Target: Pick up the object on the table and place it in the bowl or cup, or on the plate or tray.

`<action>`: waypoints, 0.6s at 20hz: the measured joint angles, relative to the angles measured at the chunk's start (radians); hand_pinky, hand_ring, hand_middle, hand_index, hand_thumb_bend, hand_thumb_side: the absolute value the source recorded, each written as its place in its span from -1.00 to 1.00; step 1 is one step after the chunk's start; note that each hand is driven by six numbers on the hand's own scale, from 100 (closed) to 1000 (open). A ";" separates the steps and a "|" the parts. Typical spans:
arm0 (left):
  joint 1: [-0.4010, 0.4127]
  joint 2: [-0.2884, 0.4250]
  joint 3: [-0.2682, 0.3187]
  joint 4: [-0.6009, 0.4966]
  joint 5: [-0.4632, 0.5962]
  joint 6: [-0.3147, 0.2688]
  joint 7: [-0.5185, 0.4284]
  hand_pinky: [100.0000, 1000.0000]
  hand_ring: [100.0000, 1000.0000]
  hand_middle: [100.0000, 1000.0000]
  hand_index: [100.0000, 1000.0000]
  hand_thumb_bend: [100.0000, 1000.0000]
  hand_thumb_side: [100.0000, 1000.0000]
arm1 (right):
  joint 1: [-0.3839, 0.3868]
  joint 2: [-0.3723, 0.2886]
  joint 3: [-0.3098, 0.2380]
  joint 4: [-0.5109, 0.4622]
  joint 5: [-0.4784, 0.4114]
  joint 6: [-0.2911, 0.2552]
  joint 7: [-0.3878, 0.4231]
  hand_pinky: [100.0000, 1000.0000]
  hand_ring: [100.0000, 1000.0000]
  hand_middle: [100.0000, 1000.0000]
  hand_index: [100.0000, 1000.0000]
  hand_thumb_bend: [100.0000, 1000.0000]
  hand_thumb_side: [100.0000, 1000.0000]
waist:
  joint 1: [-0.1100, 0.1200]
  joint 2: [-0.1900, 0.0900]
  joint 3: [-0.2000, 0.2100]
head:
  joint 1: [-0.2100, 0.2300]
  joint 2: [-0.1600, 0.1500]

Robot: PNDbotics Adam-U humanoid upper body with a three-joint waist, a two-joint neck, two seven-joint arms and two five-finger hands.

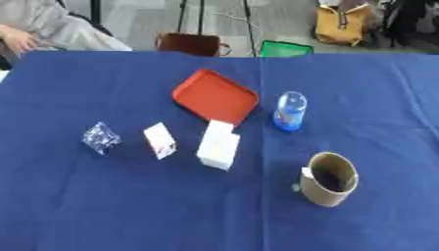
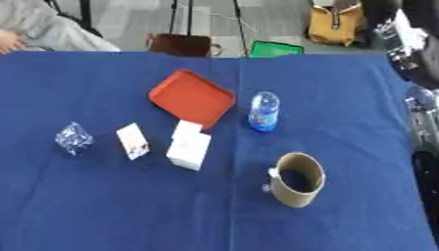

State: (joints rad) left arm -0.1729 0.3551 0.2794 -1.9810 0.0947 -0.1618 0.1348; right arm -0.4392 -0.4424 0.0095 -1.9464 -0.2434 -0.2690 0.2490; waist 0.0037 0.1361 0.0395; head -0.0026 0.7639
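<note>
nearest to me stands a tan cup (image 1: 330, 179), upright, seen from above so its dark inside shows; a small white tag or handle sits on its left side. it rests on the blue-covered surface (image 1: 129, 211), right of the middle crease in the cloth.

up and left of the cup lies a white box (image 1: 219, 145), smaller than the cup, its far end touching or just overlapping the near corner of the orange tray (image 1: 214, 95). the tray lies flat, turned like a diamond, with nothing on it.

left of the white box is a small white card box (image 1: 159, 140) with some red marking, lying flat, turned at an angle. further left, well apart from the rest, sits a small blue and white patterned packet (image 1: 101, 138).

right of the tray, just past the crease, stands a clear bottle (image 1: 290, 111) with a blue base, upright, between the tray and the cup but touching neither.

neither my left nor my right robot hand shows on the surface, so i cannot tell how they stand. at the right edge of the right eye view a dark, silvery shape (image 2: 422, 108) shows, and i cannot make it out.

beyond the far edge are a brown bag (image 1: 190, 44), a green thing (image 1: 284, 49) and a yellow bag (image 1: 341, 24) on the floor.
</note>
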 measured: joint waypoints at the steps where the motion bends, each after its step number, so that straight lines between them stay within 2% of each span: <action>1: 0.003 0.007 -0.003 0.000 -0.005 0.006 -0.006 -0.21 0.61 0.30 0.44 -0.09 0.36 | 0.000 0.000 0.000 0.001 0.000 0.001 0.001 0.44 0.32 0.36 0.53 -0.58 -0.09 | 0.000 0.000 0.000 | 0.000 0.000; 5: 0.040 0.073 -0.023 0.001 -0.077 0.049 -0.051 -0.22 0.60 0.35 0.54 -0.07 0.32 | 0.006 0.000 0.001 0.004 0.000 0.001 0.003 0.44 0.32 0.36 0.53 -0.58 -0.09 | 0.003 0.000 -0.005 | 0.002 0.000; 7: 0.063 0.140 -0.042 0.021 -0.167 0.078 -0.090 -0.18 0.55 0.33 0.63 0.10 0.33 | 0.009 0.000 0.003 0.006 0.000 0.003 0.004 0.44 0.32 0.36 0.53 -0.58 -0.09 | 0.009 -0.006 -0.007 | 0.004 0.000; 8: 0.070 0.176 -0.055 0.042 -0.226 0.092 -0.113 -0.18 0.55 0.33 0.63 0.10 0.33 | 0.009 0.000 0.003 0.006 0.000 0.003 0.004 0.44 0.32 0.36 0.53 -0.58 -0.09 | 0.013 -0.010 -0.009 | 0.004 0.000; 9: 0.071 0.211 -0.069 0.068 -0.295 0.105 -0.139 -0.10 0.50 0.29 0.70 0.38 0.31 | 0.010 0.000 0.003 0.006 0.000 0.005 0.006 0.44 0.32 0.36 0.53 -0.58 -0.09 | 0.016 -0.013 -0.010 | 0.005 0.000; 10: 0.070 0.241 -0.085 0.100 -0.363 0.118 -0.166 -0.10 0.50 0.29 0.70 0.38 0.31 | 0.012 0.000 0.003 0.006 0.000 0.005 0.007 0.44 0.32 0.36 0.53 -0.58 -0.09 | 0.018 -0.014 -0.013 | 0.006 0.000; 11: 0.065 0.263 -0.102 0.136 -0.431 0.130 -0.194 0.00 0.46 0.23 0.71 0.62 0.25 | 0.015 0.000 0.003 0.006 0.000 0.006 0.007 0.44 0.32 0.36 0.53 -0.58 -0.09 | 0.018 -0.015 -0.016 | 0.007 0.000; 12: 0.054 0.279 -0.120 0.173 -0.497 0.141 -0.221 0.00 0.46 0.23 0.71 0.62 0.25 | 0.017 0.000 0.003 0.006 0.000 0.007 0.008 0.44 0.32 0.36 0.53 -0.58 -0.09 | 0.018 -0.017 -0.019 | 0.007 0.000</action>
State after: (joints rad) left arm -0.1193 0.6346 0.1598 -1.8078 -0.4026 -0.0205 -0.0860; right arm -0.4219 -0.4424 0.0128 -1.9400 -0.2434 -0.2621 0.2574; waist 0.0221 0.1191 0.0208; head 0.0049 0.7639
